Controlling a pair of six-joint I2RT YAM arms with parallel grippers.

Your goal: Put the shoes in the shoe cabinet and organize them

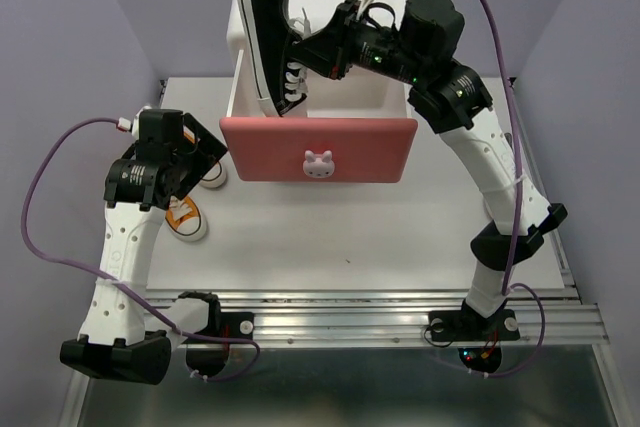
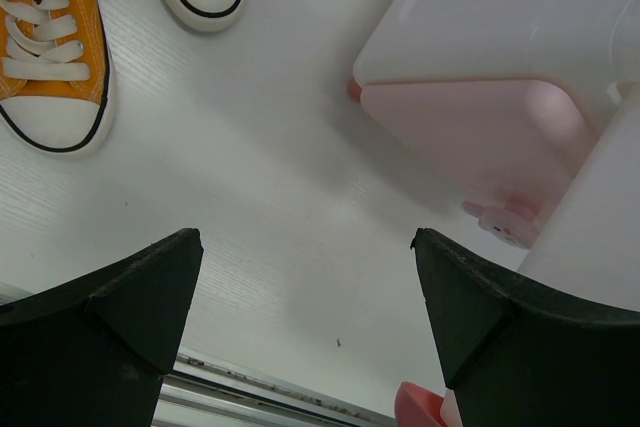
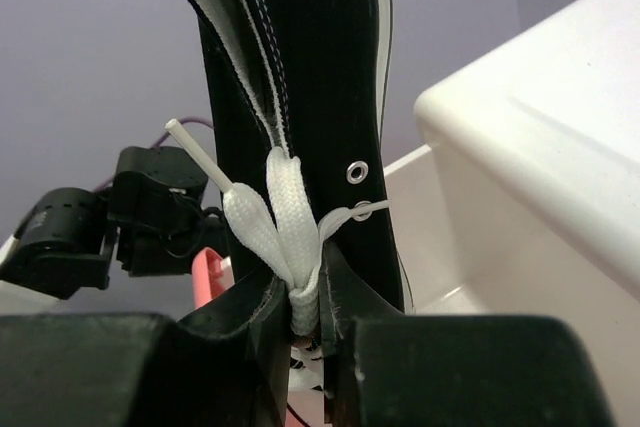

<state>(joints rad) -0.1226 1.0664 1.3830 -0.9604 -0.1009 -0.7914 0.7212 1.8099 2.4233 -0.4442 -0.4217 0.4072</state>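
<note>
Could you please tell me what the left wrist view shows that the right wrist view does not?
Only the left wrist view: two orange sneakers lying on the table, the pale pink lower drawer with its bunny knob, and the open left hand. Only the right wrist view: the black sneaker, held by its laces in the shut right hand, with the left arm beyond. Both: the white shoe cabinet.

Plain lavender walls around a white table with aluminium rail
</note>
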